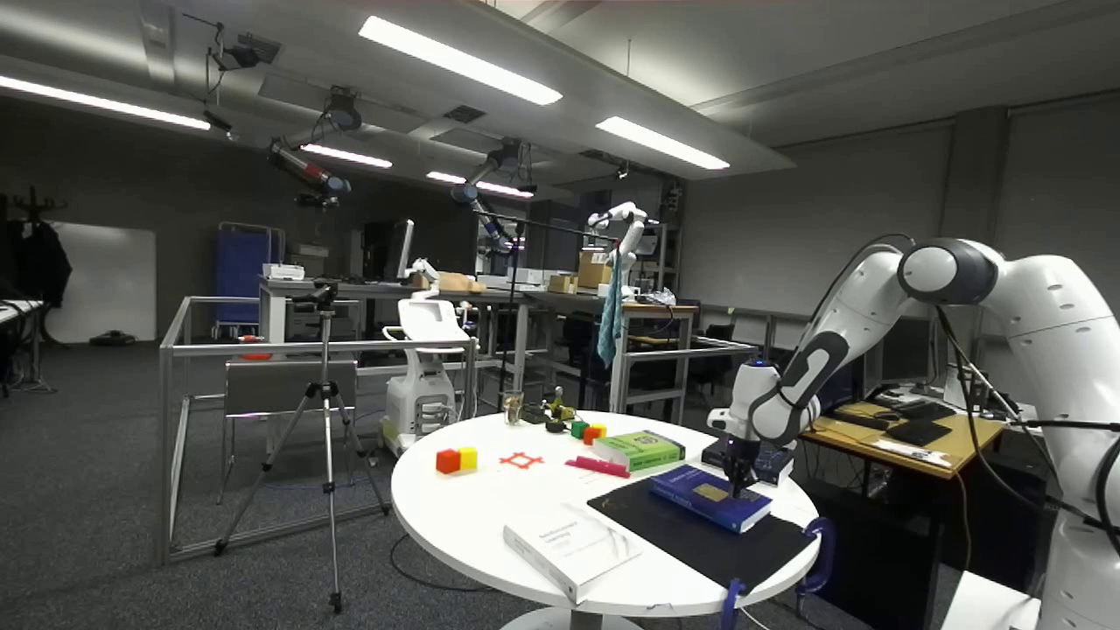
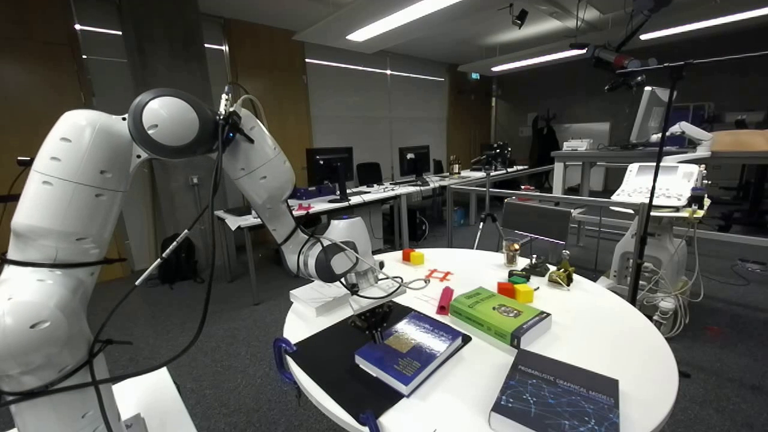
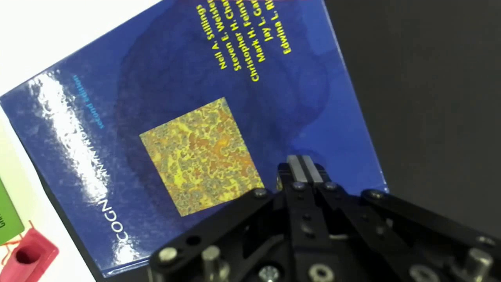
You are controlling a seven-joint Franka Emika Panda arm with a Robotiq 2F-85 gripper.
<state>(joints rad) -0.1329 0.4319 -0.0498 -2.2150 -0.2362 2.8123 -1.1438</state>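
Gripper hangs fully clenched over the blue book directly beneath its tips, contact unclear; the black mat lies below both, the green book farther off.

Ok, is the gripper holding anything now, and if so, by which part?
Nothing is held. The gripper is shut, its jaws together, over the blue book; whether it touches the cover isn't clear.

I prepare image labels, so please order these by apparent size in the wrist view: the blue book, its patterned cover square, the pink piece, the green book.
1. Blue book
2. Patterned cover square
3. Pink piece, cut off by the frame
4. Green book, only a corner showing
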